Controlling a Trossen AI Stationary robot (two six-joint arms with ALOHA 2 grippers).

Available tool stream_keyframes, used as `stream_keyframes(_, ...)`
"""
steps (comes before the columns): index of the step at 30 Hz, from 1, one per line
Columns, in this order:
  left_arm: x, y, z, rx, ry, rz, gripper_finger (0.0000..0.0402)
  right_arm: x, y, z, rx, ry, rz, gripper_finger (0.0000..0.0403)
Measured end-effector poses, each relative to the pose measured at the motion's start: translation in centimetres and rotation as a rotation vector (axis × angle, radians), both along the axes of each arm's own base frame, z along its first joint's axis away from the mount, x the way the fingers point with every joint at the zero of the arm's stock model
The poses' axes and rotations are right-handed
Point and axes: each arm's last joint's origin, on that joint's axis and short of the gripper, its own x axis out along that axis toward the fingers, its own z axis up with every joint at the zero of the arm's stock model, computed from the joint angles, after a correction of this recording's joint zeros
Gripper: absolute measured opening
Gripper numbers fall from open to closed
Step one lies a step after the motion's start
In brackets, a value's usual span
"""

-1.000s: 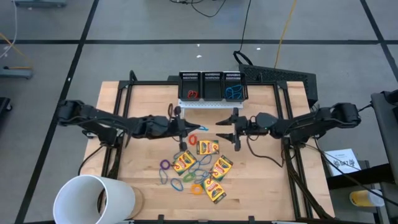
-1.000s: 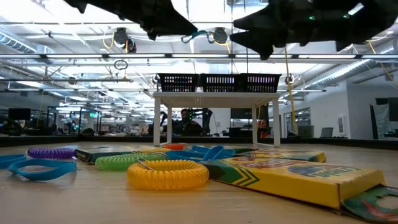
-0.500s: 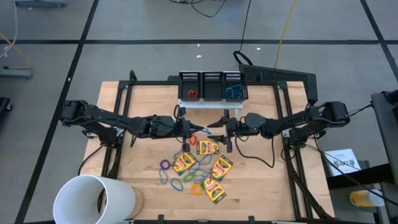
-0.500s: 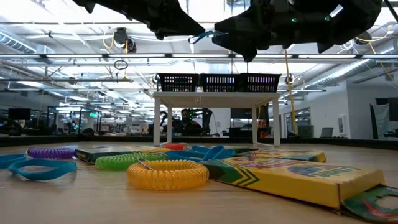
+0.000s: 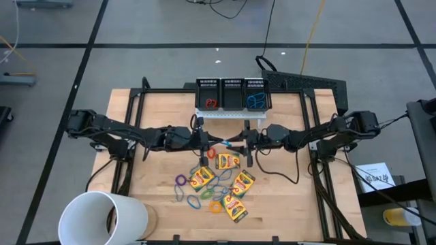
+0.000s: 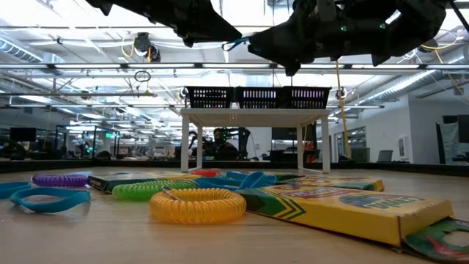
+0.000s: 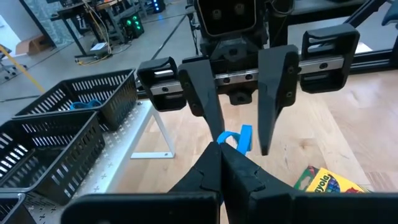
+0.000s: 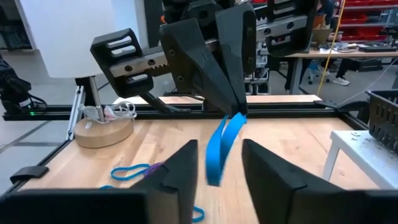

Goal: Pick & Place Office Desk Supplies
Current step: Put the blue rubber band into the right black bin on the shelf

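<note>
We have a handover in mid-air above the wooden table (image 5: pixel 150 197). Our left gripper (image 5: pixel 207 143) has its fingers pressed together on one end of a thin blue rubber-band loop (image 8: pixel 219 149), which sticks out sideways as a flattened strip from that pinch toward the right gripper. The right gripper (image 5: pixel 241 143) faces it head-on from the opposite side, and its two dark fingers (image 8: pixel 180 171) stand spread on either side of the loop without yet touching it, as far as the right wrist view shows. In the left wrist view the same band (image 7: pixel 239 138) shows between the right gripper's fingers, so the band lies straight ahead of the right gripper and inside its gap. The band's long axis runs roughly level, along the line joining the two grippers, so we judge that a plain squeeze by the right fingers should catch it beyond the left pinch. Both grippers sit just in front of the row of three black mesh bins (image 5: pixel 231 93) on their white stand, the right arm being nearer the bin that already holds blue loops. Below them on the table lie the flat yellow-and-green crayon boxes (image 5: pixel 227 161) and the scattered coloured loops (image 5: pixel 181 180), untouched, with the large white cup (image 5: pixel 102 218) well apart at the near left corner.
</note>
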Motion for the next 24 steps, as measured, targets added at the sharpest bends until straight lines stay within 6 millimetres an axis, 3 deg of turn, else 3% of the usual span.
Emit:
stream_keyframes(7, 0.0, 0.0, 0.0, -0.009, -0.002, 0.002, 0.0002, 0.0, 0.0, 0.0, -0.016, 0.0, 0.003, 0.001)
stream_keyframes(13, 0.0, 0.0, 0.1, -0.009, -0.011, 0.024, 0.0021, 0.0, 0.0, 0.0, -0.031, 0.0, 0.004, 0.0003)
stream_keyframes(24, -0.7, -0.4, 1.2, 0.009, -0.064, 0.126, 0.0174, -0.1, 0.0, -0.5, -0.033, 0.059, 0.003, 0.0001)
